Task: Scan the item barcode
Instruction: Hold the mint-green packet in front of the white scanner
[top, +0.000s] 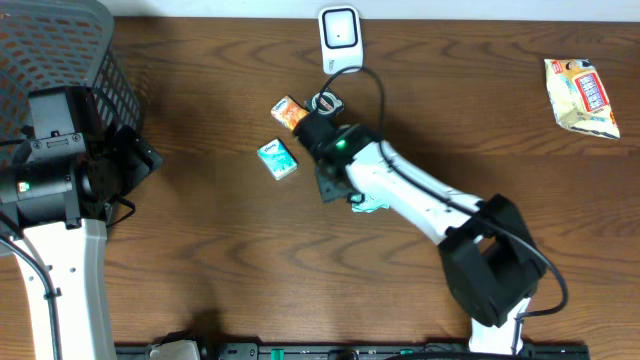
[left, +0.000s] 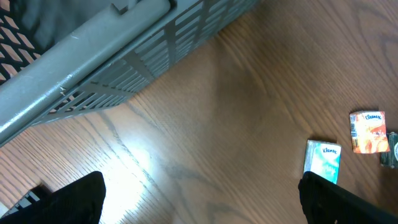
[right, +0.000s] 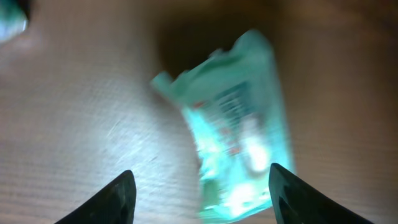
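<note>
Straddling a blurred teal packet (right: 239, 124), right gripper (right: 202, 193), jaws spread apart, long axis pointing away from wrist.

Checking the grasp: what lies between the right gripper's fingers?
A blurred teal packet on the table, inside the open right gripper; seen in the right wrist view.

4 packets (top: 278, 158) (top: 289, 113) (top: 582, 96) (right: 239, 124), 1 scanner (top: 339, 38), 1 basket (top: 60, 45)

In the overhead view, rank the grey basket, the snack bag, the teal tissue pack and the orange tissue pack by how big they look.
Largest: grey basket.
Then: snack bag.
Last: teal tissue pack and orange tissue pack, which look about alike, so I won't rank them.
</note>
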